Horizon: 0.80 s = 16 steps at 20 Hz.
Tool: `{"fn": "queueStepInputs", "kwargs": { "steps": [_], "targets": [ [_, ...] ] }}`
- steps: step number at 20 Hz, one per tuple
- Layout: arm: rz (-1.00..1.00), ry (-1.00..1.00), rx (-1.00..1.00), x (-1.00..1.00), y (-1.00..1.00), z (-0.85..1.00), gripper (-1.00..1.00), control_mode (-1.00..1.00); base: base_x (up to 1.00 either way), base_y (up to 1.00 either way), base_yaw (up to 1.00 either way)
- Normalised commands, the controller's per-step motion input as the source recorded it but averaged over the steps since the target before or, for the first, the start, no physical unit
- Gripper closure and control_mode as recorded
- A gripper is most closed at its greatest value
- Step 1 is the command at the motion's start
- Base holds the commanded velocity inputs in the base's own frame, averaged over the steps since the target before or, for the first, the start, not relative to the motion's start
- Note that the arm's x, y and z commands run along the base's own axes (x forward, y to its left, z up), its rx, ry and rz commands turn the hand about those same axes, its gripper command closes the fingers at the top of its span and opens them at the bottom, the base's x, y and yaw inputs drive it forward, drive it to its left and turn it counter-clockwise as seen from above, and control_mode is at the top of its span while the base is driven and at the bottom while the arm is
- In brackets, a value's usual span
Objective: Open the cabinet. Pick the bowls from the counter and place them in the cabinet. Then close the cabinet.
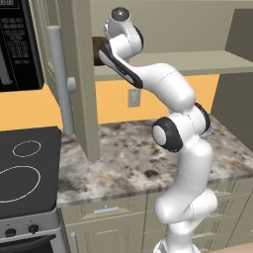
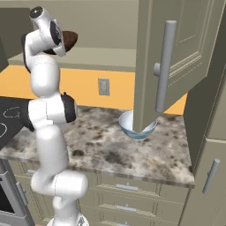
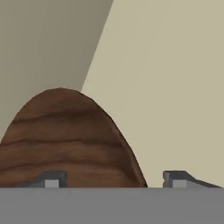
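The cabinet (image 1: pixel 81 74) stands open, its doors (image 2: pixel 176 57) swung outward. My arm reaches up into it. The dark-brown wooden bowl (image 3: pixel 65 140) rests on the cabinet's lower shelf (image 1: pixel 207 62), also seen as a brown bowl (image 2: pixel 70 39) behind my wrist. My gripper (image 3: pixel 115 179) is open, with the bowl's rim between the wide-apart fingertips; the right fingertip (image 3: pixel 175 178) is clear of it. The white and light-blue bowl (image 2: pixel 128 126) sits on the counter (image 2: pixel 132 154), partly hidden behind the right door.
A black stove top (image 1: pixel 24 168) lies left of the counter (image 1: pixel 123 158), with a microwave (image 1: pixel 17 44) above it. A wall outlet (image 2: pixel 103 87) is on the orange backsplash. Drawers (image 2: pixel 128 187) run below the counter. The open doors' long handles (image 1: pixel 60 79) jut out over the counter.
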Motion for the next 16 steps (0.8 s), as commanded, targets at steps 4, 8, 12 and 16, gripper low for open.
{"fn": "queueStepInputs", "kwargs": {
  "steps": [4, 8, 12, 16],
  "targets": [
    [0.00, -0.36, 0.13, -0.61, 0.00, -0.25, -1.00, -1.00, 0.00, 0.00, 0.00],
    [0.00, -0.33, 0.11, -0.66, 0.00, 0.00, -1.00, -1.00, 0.00, 0.00, 0.00],
    [0.00, -0.18, 0.09, -0.63, -0.01, 0.21, -1.00, -1.00, 0.00, 0.00, 0.00],
    [0.00, -0.13, 0.07, -0.69, -0.12, 0.43, -1.00, -1.00, 0.00, 0.00, 0.00]
  ]
}}
